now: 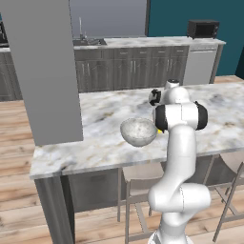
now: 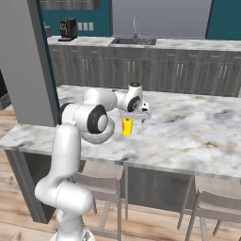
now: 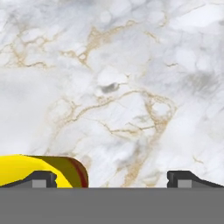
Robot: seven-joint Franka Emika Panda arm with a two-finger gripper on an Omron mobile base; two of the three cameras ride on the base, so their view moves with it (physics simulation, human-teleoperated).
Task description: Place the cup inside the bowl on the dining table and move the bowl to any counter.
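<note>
- Marble dining table (image 2: pixel 197 127), the veined counter crossing mid-frame in the right base view, has bare slab to the right for moving; its near edge overhangs stools.
- Speckled bowl (image 1: pixel 138 131) sits centre-frame in the left base view, near that front edge, probably an easy drop target.
- Yellow cup (image 2: pixel 127 126) stands upright under the gripper (image 2: pixel 136 116), jaws spread and holding nothing, the cup off towards one fingertip.

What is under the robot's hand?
The yellow cup stands on the dining table, just below the open gripper. In the hand view it peeks in by one fingertip; its base is hidden.
</note>
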